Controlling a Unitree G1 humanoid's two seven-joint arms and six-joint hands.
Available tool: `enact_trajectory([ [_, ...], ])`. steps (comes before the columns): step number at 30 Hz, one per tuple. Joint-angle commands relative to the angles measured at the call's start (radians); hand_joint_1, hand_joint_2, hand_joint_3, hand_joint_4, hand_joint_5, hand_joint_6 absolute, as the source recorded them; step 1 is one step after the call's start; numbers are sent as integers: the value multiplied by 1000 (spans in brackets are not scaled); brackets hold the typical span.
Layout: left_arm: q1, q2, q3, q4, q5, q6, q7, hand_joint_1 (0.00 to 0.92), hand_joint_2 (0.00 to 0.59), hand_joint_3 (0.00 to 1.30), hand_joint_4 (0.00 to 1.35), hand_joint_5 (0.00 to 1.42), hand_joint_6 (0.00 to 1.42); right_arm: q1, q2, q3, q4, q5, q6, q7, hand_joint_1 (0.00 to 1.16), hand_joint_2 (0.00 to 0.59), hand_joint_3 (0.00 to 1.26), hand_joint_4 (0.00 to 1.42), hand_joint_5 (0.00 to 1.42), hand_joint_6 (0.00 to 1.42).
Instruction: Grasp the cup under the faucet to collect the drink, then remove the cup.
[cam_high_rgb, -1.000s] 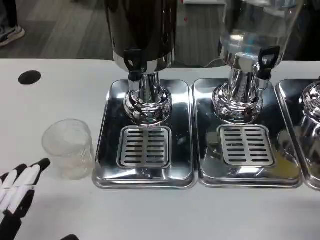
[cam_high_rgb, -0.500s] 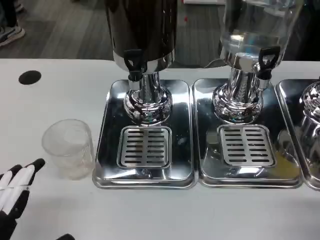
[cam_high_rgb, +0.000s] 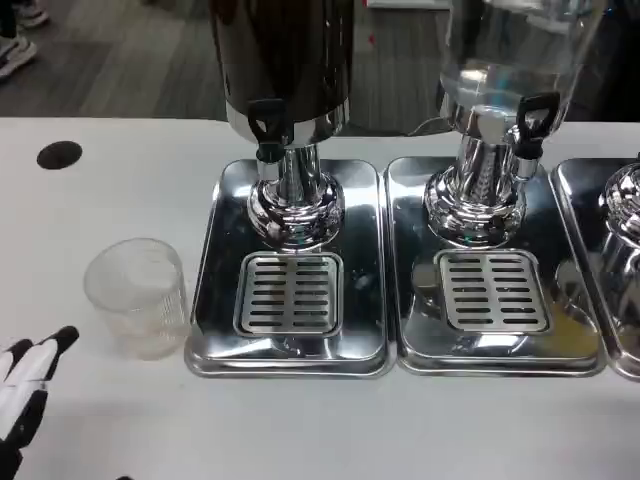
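A clear plastic cup (cam_high_rgb: 138, 295) stands upright on the white table, just left of the left steel drip tray (cam_high_rgb: 290, 350). The dark drink dispenser's black faucet (cam_high_rgb: 267, 128) hangs above that tray's slotted grate (cam_high_rgb: 288, 293); nothing stands under it. My left hand (cam_high_rgb: 25, 385) shows at the bottom left edge, fingers apart and pointing toward the cup, holding nothing and a short way from it.
A second dispenser with clear liquid and a black faucet (cam_high_rgb: 532, 122) stands over the middle tray (cam_high_rgb: 495, 355). A third tray's edge (cam_high_rgb: 620, 250) shows at the far right. A black round spot (cam_high_rgb: 59, 154) lies on the table's far left.
My left hand has drawn back down and left, away from the cup, toward the picture's corner. The cup and the dispensers have not moved.
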Motion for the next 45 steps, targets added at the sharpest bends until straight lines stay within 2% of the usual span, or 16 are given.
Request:
enact_trajectory([
  [1,0,-3,7,2,-4,-12,6,0,56,0,0,0,0,-4,1,0,3,8,1,-4,596,586,430,313,261,158],
  [25,4,-14,12,21,-27,-27,9,0,51,0,0,0,0,-17,3,7,6,6,11,-1,598,586,435,313,261,158],
  [32,8,-10,11,81,-149,-59,-29,3,25,0,0,0,0,-15,3,13,-6,0,22,1,598,586,435,313,261,158],
  [38,-38,5,4,195,-364,-83,-134,89,11,0,0,0,0,-23,2,21,2,0,27,0,598,586,435,313,261,158],
  [45,-101,2,25,243,-433,-63,-187,170,12,0,0,9,0,-40,2,33,11,0,34,0,598,586,435,313,261,158],
])
